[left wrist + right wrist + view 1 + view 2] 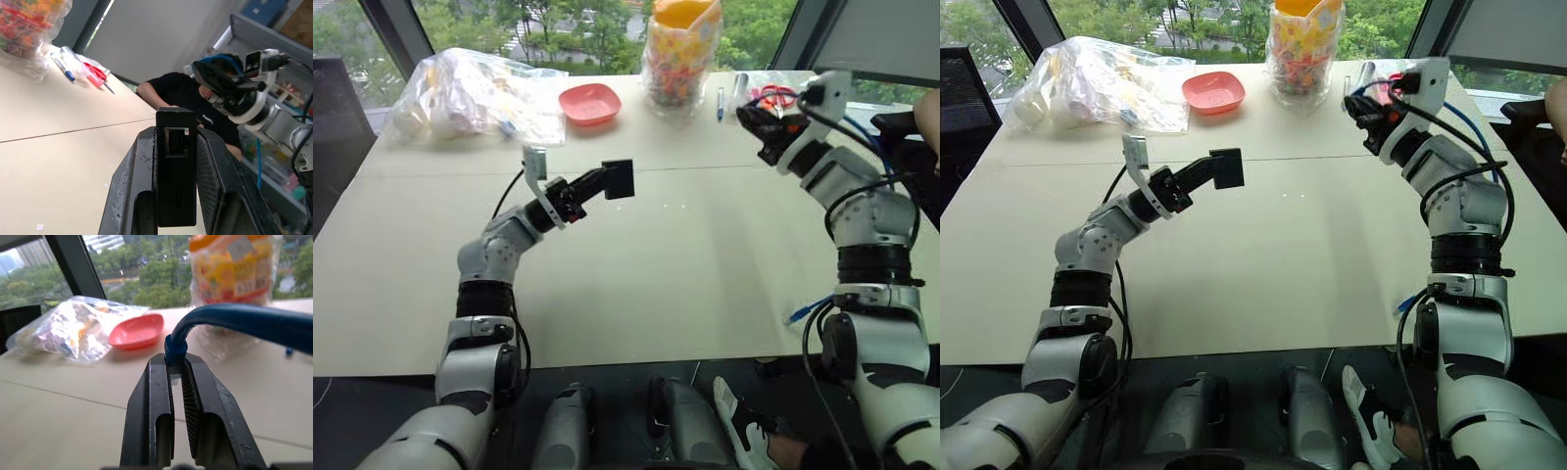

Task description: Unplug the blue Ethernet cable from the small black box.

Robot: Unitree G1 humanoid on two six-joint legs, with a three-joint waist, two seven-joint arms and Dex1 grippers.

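Small black box (176, 171): clamped in left gripper (607, 182) above table (685, 284), port empty. Blue Ethernet cable (244, 320): plug end pinched between right gripper (177, 382) fingers (well apart from box). Pink bowl (589, 103): contents unclear. Clear bag (475, 93): assorted items. Orange-lidded jar (683, 49): colourful pieces.

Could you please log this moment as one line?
left pincer: shut on box, port empty | right pincer: shut on cable plug | unplugged, apart
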